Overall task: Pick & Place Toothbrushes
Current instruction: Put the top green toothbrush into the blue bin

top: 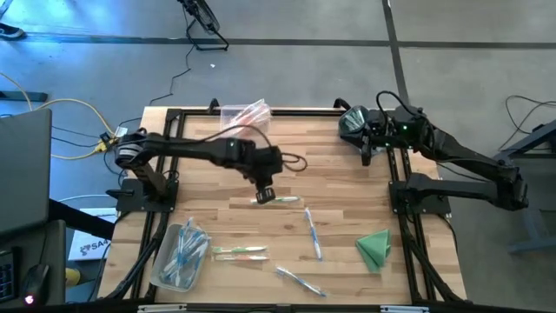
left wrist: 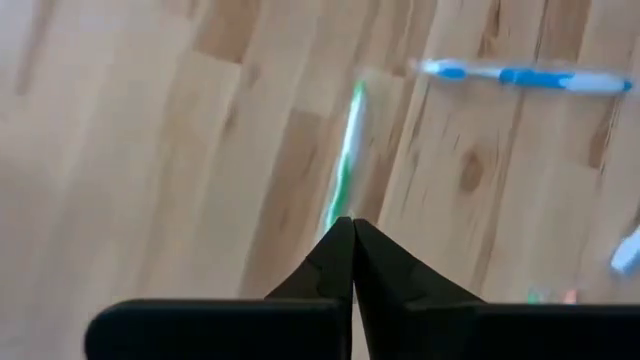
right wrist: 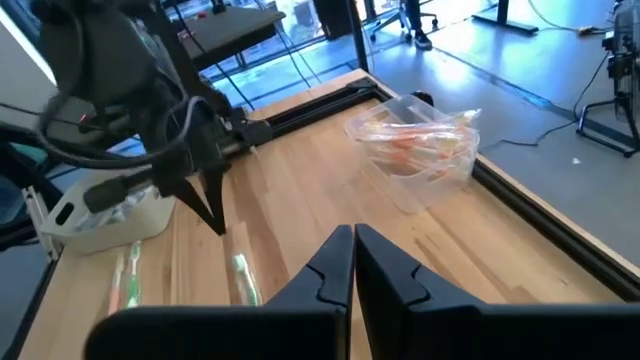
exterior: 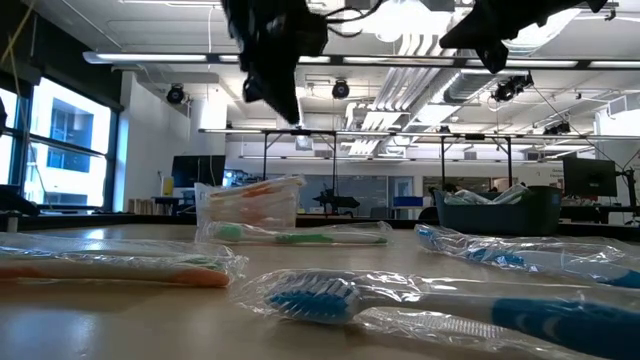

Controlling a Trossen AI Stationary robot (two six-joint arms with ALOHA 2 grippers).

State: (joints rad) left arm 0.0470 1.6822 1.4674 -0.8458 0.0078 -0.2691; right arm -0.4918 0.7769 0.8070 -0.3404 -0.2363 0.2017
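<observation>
My left hand (top: 266, 193) hung shut and empty over the green toothbrush (top: 280, 200) at mid-desk (top: 347, 183). Right hand (top: 365, 156) shut, parked. Brush looked light, stiff, slick in wrapper; grip mid-handle.

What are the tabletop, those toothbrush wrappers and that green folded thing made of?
The tabletop looks like pale wood planks with a matte finish: grain, knots and plank seams show. The toothbrushes seem to be plastic, sealed in thin clear film that crinkles and glints. The green folded thing looks like soft cloth or paper with no shine; from above I cannot tell which.
</observation>
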